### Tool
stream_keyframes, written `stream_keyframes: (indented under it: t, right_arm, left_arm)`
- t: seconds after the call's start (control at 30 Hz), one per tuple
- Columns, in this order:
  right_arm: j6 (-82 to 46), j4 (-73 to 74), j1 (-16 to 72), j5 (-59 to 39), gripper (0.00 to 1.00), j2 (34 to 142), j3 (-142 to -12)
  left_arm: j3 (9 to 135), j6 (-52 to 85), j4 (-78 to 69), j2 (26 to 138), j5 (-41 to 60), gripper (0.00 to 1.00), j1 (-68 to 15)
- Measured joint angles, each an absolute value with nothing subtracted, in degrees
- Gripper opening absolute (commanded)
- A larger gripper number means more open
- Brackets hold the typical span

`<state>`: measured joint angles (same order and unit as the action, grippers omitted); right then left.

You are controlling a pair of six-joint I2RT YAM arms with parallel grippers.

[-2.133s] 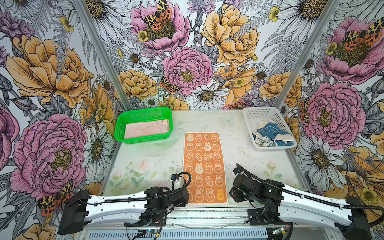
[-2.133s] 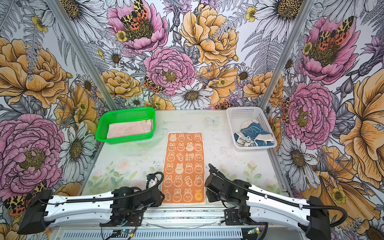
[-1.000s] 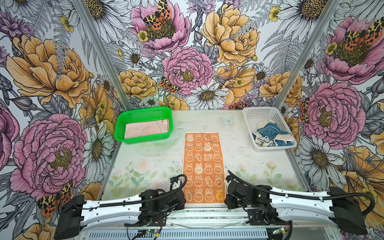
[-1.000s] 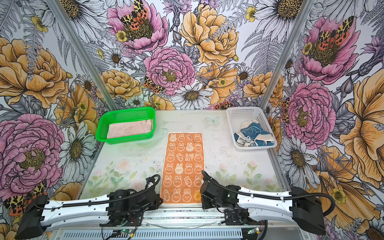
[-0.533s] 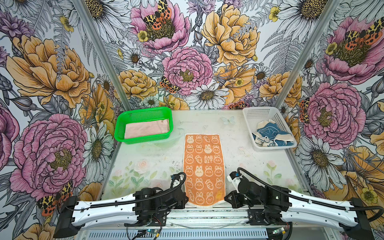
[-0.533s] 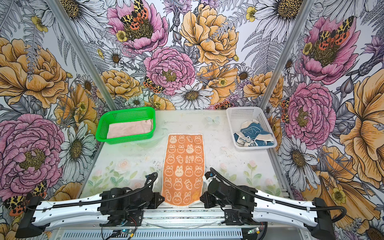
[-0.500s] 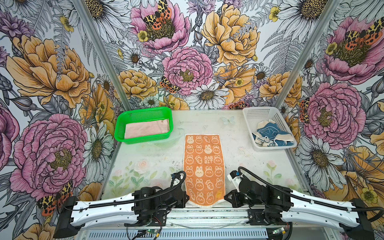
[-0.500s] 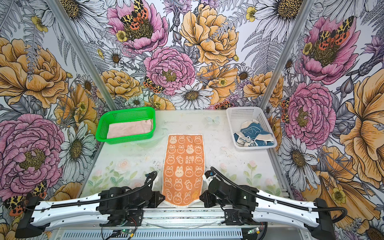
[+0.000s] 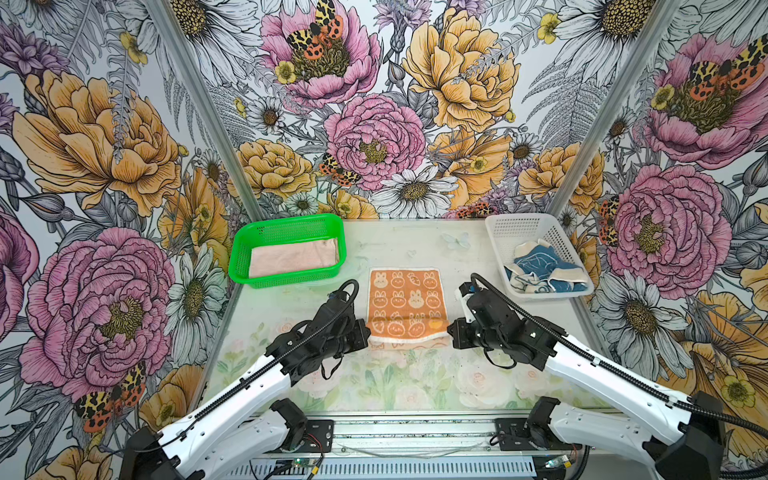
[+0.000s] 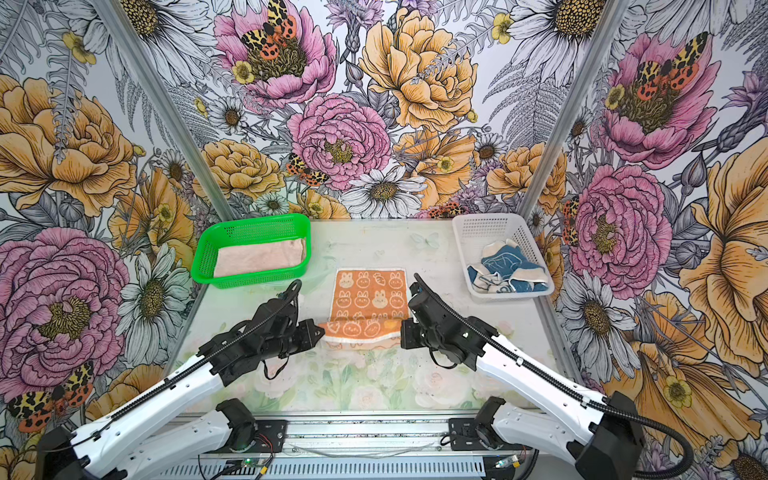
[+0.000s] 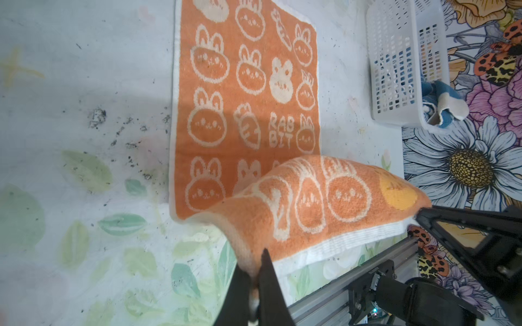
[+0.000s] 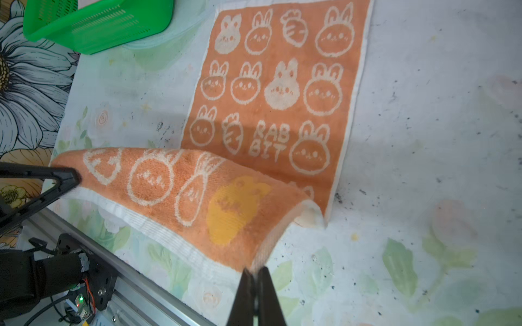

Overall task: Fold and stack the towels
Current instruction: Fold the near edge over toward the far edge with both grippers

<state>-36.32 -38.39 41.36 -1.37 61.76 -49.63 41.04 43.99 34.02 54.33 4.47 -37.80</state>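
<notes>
While both arms are working at the near end of the orange towel (image 9: 405,299), the left gripper (image 9: 366,336) is pinching one near corner and the right gripper (image 9: 450,332) is pinching the other. Each claw is clenched tight on the white hem. The lifted edge is hanging between them and curling over toward the far half, which is lying flat in the middle of the table (image 9: 399,386), closer to the arms than either basket.

The cloth is behaving as soft, light terry. It is sagging in a shallow belly between the two corners and drooping wherever nothing is holding it. The looped pile is probably giving the jaws plenty of friction, so slipping seems a small worry. Skew looks like the bigger one, since a limp edge will go wherever one corner is leading. The two corners on the border are the sensible places to hold, keeping the hem stretched between them so that it lands square on the far edge. In the wrist views each corner is vanishing between the fingers, so how deep the bite is going is hard to tell.

The pink towel (image 9: 293,259) is lying folded in the green basket (image 9: 286,224), and the blue towel (image 9: 540,266) is sitting crumpled in the white basket (image 9: 523,220).
</notes>
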Motion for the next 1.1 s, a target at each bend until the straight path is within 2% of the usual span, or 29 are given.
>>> stream_keyframes:
  t: [0.3,0.6,0.8,1.1]
  right_arm:
    - [-25.7,-34.3,28.6,-6.9,0.0,74.8,-55.9]
    - [-20.8,-29.5,23.9,-12.3,0.0,87.6,-60.4]
    - [-18.5,-27.8,23.0,-14.4,0.0,93.6,-64.8]
    - [-16.9,-26.8,22.2,-15.1,0.0,100.5,-67.0]
  left_arm:
    - [58.0,34.4,29.8,75.2,9.8,0.0,-29.4]
    - [64.3,30.0,28.2,88.6,10.5,0.0,-25.6]
    - [65.7,28.6,27.3,93.3,10.9,0.0,-24.6]
    - [66.7,28.0,26.1,94.2,10.8,0.0,-23.2]
